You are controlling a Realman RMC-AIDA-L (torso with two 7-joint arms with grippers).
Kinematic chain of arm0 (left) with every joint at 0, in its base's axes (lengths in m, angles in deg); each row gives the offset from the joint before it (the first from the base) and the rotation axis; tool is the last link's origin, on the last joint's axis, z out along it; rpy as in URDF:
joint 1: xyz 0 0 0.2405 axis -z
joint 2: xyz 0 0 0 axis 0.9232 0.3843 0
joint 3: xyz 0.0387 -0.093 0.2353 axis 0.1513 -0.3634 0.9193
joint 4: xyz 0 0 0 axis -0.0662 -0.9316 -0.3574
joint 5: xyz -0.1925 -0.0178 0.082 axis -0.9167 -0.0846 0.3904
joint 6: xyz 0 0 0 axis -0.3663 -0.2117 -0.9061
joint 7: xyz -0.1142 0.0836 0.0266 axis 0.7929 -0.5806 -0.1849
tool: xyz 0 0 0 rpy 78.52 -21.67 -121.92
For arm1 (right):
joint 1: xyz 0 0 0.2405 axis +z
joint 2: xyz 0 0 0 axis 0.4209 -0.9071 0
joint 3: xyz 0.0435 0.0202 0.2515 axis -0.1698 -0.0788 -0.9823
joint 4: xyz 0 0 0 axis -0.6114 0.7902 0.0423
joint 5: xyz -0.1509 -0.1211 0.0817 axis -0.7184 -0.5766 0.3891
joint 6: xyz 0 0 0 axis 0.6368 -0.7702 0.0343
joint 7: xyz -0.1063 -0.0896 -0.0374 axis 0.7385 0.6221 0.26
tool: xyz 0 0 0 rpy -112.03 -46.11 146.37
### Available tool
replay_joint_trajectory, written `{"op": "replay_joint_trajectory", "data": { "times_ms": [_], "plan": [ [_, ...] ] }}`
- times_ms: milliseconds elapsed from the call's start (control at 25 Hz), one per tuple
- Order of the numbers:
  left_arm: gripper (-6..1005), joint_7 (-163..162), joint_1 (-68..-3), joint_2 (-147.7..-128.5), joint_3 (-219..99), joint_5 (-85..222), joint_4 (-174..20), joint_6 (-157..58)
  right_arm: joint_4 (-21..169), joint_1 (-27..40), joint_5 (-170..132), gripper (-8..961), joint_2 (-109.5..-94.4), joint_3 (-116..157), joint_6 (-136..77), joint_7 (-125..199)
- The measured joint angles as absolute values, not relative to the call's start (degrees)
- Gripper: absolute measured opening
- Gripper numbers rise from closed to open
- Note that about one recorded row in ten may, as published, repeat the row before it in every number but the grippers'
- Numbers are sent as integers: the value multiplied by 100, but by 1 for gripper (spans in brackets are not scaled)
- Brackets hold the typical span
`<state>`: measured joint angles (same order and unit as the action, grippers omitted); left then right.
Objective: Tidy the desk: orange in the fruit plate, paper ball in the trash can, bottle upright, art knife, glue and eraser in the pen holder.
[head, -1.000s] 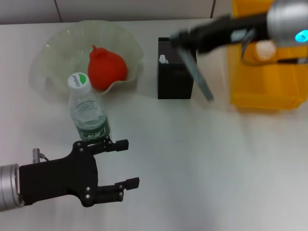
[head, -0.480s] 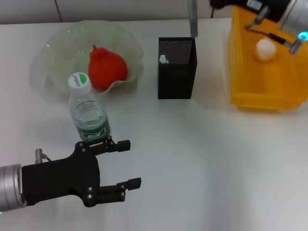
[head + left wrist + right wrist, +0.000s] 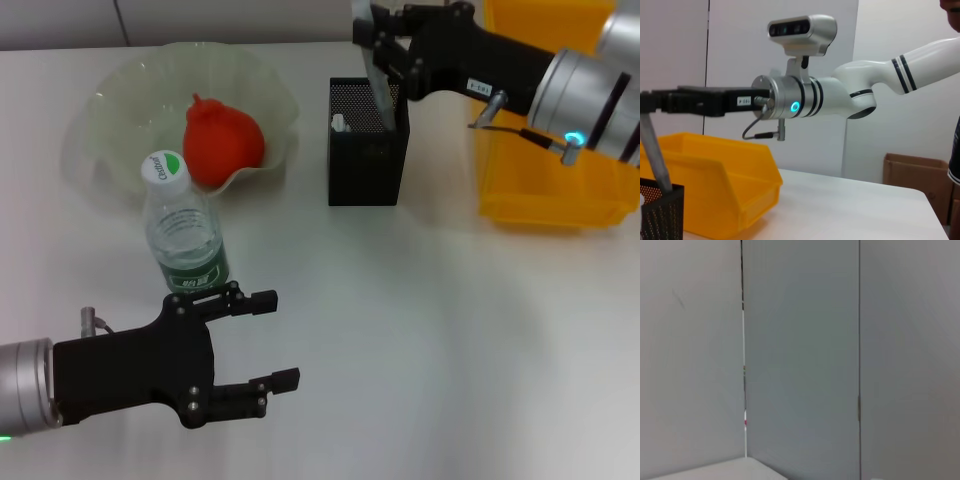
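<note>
Your right gripper (image 3: 378, 62) hangs over the pen holder (image 3: 367, 155), jaws closed on a grey art knife (image 3: 384, 98) whose lower end sits inside the mesh mouth. The holder is a tall black mesh cup; the trash can (image 3: 545, 170), yellow, stands just beside it. Your left gripper (image 3: 270, 340) idles near the table's front edge, fingers spread, empty. Open table lies between it and the holder. Count: one upright bottle (image 3: 185, 235), one orange (image 3: 222, 140) in one fruit plate (image 3: 110, 120)
</note>
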<state>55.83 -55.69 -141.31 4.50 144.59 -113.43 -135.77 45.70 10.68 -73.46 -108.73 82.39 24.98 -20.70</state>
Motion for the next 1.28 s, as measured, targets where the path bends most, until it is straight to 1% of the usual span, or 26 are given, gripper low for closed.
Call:
{"op": "replay_joint_trajectory", "data": {
  "times_ms": [80, 320, 440, 520, 600, 760, 840, 920, 1040, 1160, 1240, 1280],
  "plan": [
    [785, 5581, -5553, -14131, 450, 14459, -11343, -13583, 4700, 1120, -7345, 143, -10867, 8229, 2429, -2052],
    [785, 5580, -5533, -14130, 450, 14459, -11343, -13598, 4707, 1069, -7344, 236, -10857, 8225, 2444, -2032],
    [785, 5592, -5525, -14130, 449, 14458, -11343, -13601, 4507, 904, -7389, 282, -10837, 8233, 2715, -2135],
    [785, 5611, -5517, -14130, 445, 14458, -11343, -13611, 4178, 637, -7549, 313, -10813, 8258, 2957, -2462],
    [785, 5621, -5515, -14122, 432, 14458, -11346, -13638, 3596, 206, -7902, 548, -10792, 8252, 3286, -3076],
    [785, 5637, -5516, -14076, 397, 14458, -11349, -13719, 2369, -617, -8900, 619, -10779, 7979, 4462, -3903],
    [785, 5644, -5516, -14059, 394, 14458, -11346, -13728, 2094, -887, -9450, 654, -10805, 7534, 5325, -3943],
    [785, 5648, -5517, -14054, 395, 14458, -11345, -13734, 2155, -968, -9981, 690, -10808, 7023, 6192, -3845],
    [785, 5649, -5518, -14049, 417, 14458, -11344, -13739, 2469, -955, -10475, 743, -10774, 6638, 6965, -3712],
    [785, 5651, -5519, -14045, 440, 14469, -11343, -13740, 2681, -959, -10626, 802, -10774, 6598, 7077, -3591],
    [785, 5651, -5519, -14044, 444, 14472, -11343, -13740, 2699, -981, -10674, 841, -10801, 6615, 7057, -3525],
    [785, 5651, -5519, -14044, 446, 14473, -11343, -13740, 2707, -986, -10695, 841, -10810, 6615, 7045, -3502]
  ]
}}
